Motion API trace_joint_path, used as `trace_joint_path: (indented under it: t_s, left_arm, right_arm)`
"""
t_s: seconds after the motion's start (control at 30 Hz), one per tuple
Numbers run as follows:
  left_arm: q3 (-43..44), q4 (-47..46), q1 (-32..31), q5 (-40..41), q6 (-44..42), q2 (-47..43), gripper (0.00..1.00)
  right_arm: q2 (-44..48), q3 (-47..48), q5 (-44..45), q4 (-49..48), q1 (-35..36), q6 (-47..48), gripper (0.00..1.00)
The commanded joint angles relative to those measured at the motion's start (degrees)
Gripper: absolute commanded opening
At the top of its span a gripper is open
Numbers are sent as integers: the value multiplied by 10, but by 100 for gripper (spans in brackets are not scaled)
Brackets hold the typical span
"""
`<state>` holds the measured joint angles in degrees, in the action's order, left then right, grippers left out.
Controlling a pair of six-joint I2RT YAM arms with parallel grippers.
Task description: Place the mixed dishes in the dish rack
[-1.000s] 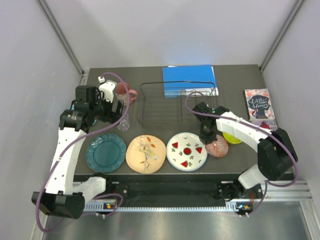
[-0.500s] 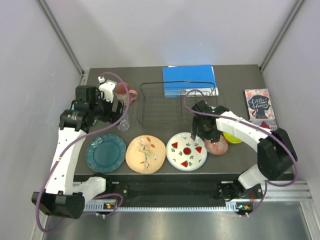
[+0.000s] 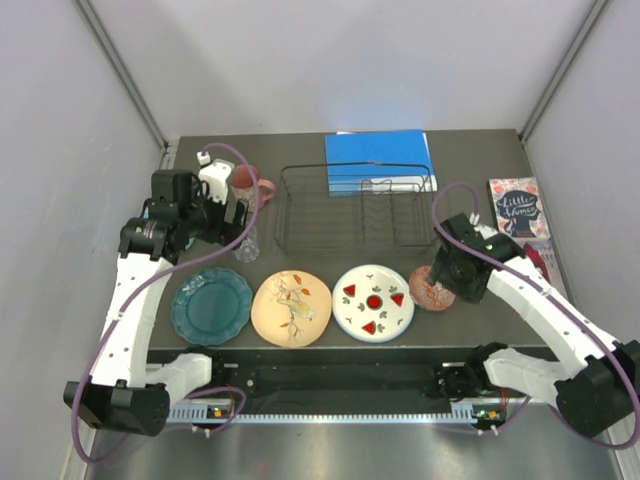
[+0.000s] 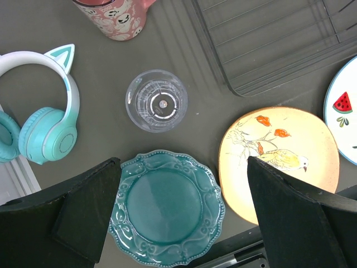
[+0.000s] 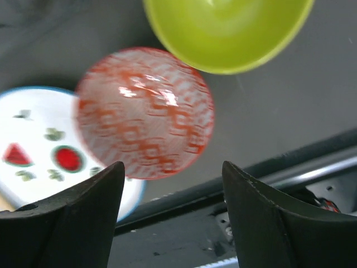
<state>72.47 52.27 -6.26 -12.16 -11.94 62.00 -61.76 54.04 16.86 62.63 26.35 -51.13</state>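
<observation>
From above: find right gripper (image 3: 446, 268) over red bowl (image 3: 424, 290), off rack's (image 3: 350, 205) front-right corner

Left wrist: note left gripper (image 4: 181, 167) spread wide, empty, above cup (image 4: 157, 100) left of rack

Right wrist: fingers apart, holding nothing; centre on bowl rim, descend straight, pinch firmly, avoid green bowl (image 5: 228, 28)

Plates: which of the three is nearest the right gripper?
The watermelon plate, rightmost in the row; the peach plate and teal plate lie further left.
</observation>
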Motion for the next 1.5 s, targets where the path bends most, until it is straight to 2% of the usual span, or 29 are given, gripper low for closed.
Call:
trace_joint_path:
  t_s: [0.0, 0.4, 0.6, 0.7, 0.8, 0.83, 0.9, 0.93, 1.03, 1.2, 1.33, 1.47]
  left_arm:
    - [33, -15, 1, -8, 2, 9, 99]
    - [59, 6, 1, -5, -4, 24, 99]
    - [70, 17, 1, -4, -2, 26, 99]
    - [77, 22, 1, -1, -4, 24, 99]
    - [76, 27, 1, 1, -4, 19, 99]
    - [74, 27, 1, 1, -4, 18, 99]
    - [71, 26, 1, -1, -2, 15, 99]
    - [70, 27, 1, -3, 1, 14, 99]
    - [68, 27, 1, -8, 5, 13, 99]
    - [70, 23, 1, -16, 9, 19, 99]
    - [68, 20, 1, -16, 13, 22, 99]
    - [39, 2, 1, -21, 20, 21, 99]
  right_arm:
    - [-5, -68, -14, 15, -21, -31, 71]
    - [-24, -146, -36, -118, -48, -71, 71]
    - [-22, -196, -60, -190, -53, -106, 64]
    - [-21, -210, -62, -213, -53, -114, 55]
    - [-15, -211, -57, -218, -53, -114, 36]
    - [-5, -212, -56, -217, -53, -115, 26]
    - [8, -212, -53, -211, -53, -115, 17]
    - [23, -210, -47, -206, -53, -113, 10]
    - [59, -195, -28, -177, -53, -97, 0]
    - [122, -164, -12, -122, -48, -50, 0]
    - [146, -105, 32, -74, -19, -16, 0]
    - [121, 12, 124, -46, 97, 0, 0]
